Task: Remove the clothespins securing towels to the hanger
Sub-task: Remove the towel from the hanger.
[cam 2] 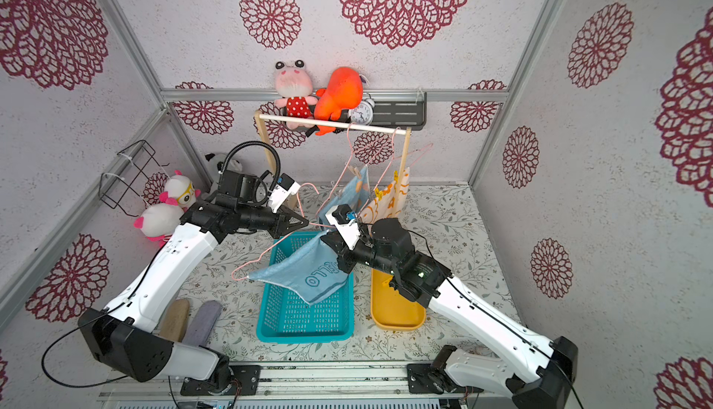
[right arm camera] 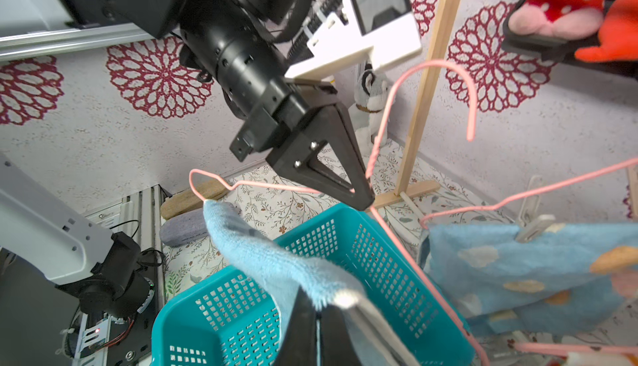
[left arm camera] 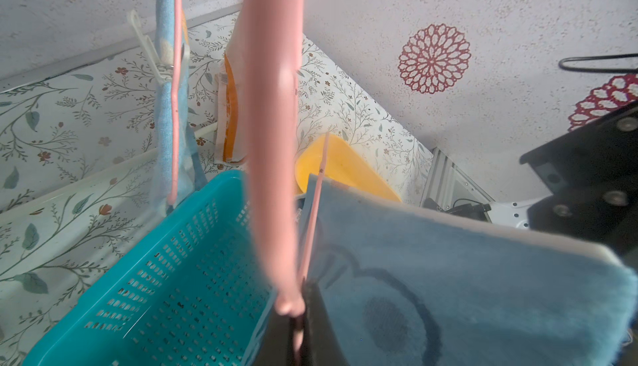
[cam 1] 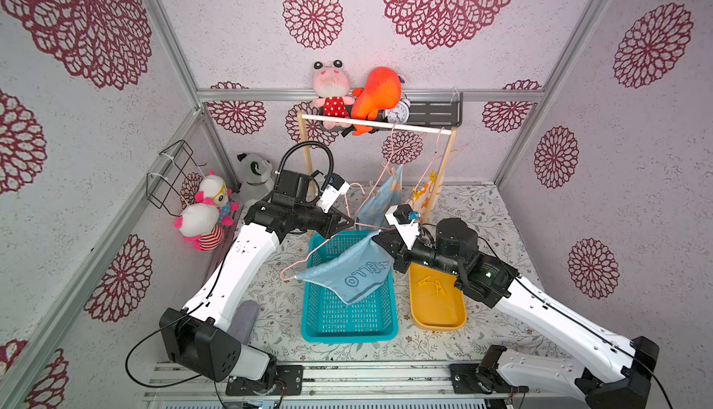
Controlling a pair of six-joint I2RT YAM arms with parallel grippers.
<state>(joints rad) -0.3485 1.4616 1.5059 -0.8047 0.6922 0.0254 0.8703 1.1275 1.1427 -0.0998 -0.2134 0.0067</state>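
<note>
My left gripper point(cam 1: 353, 222) is shut on the wire of a pink hanger point(right arm camera: 276, 186), held out over the teal basket point(cam 1: 347, 335). A light blue towel point(cam 1: 347, 272) with dark lettering hangs from that hanger. My right gripper point(right arm camera: 319, 316) is shut on the towel's upper corner, and the far corner sits at the hanger's bent end. On the wooden rack point(cam 1: 386, 125) hang a blue cartoon towel point(cam 1: 382, 199) held by a beige clothespin point(right arm camera: 533, 226) and a white-and-orange towel point(cam 2: 389, 199) with a yellow clothespin point(cam 2: 380, 194). Two yellow clothespins point(cam 1: 432, 283) lie in the yellow tray point(cam 1: 440, 320).
Plush toys point(cam 1: 332, 91) and an alarm clock point(cam 1: 397, 112) sit on the back shelf. More plush toys point(cam 1: 204, 214) and a wire wall basket point(cam 1: 173, 175) are at the left. A grey roll point(cam 1: 245, 318) lies by the left arm's base.
</note>
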